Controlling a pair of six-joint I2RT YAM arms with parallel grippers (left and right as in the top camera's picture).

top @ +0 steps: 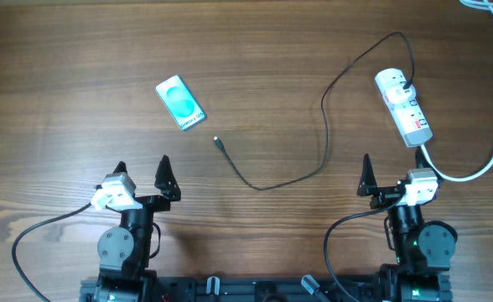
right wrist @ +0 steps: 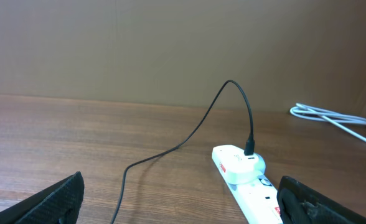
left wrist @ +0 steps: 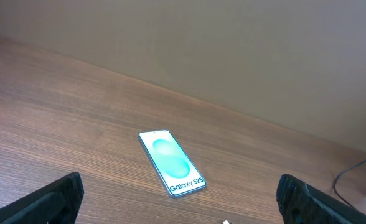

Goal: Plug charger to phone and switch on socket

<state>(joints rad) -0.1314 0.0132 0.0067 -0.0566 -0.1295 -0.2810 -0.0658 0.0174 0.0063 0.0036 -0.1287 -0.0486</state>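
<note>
A brown wooden desk (top: pixel 62 50) fills the overhead view, with both arms parked at its near edge.

The left tool (top: pixel 142 172) sits at the near left with its jaws spread wide and nothing between them. In the left wrist view its two dark fingers (left wrist: pixel 46 202) stand at the bottom corners, well apart. The right tool (top: pixel 395 178) sits at the near right, likewise released and empty, and its fingers (right wrist: pixel 46 202) frame the bottom of the right wrist view the same way.

The socket (top: pixel 403 106) is a white power strip lying at the far right, angled so that its rounded far end leans left. A thick white cord (top: pixel 481 168) leaves its near end and curves off towards the right edge of the desk.

The charger (top: pixel 324 126) is a thin black cable. Its plug (top: pixel 407 86) stands in the far end of the socket, seen upright in the right wrist view (right wrist: pixel 250 149). From there the cable arches up, runs left, drops towards the near side, sweeps along the middle of the desk and climbs left again.

The phone (top: pixel 180 103) lies flat at the far left of centre, screen up and turned at a slant, beyond the left tool and apart from it.

The connector (top: pixel 217 143) rests loose on the desk, near the phone's near right corner but not touching it.
</note>
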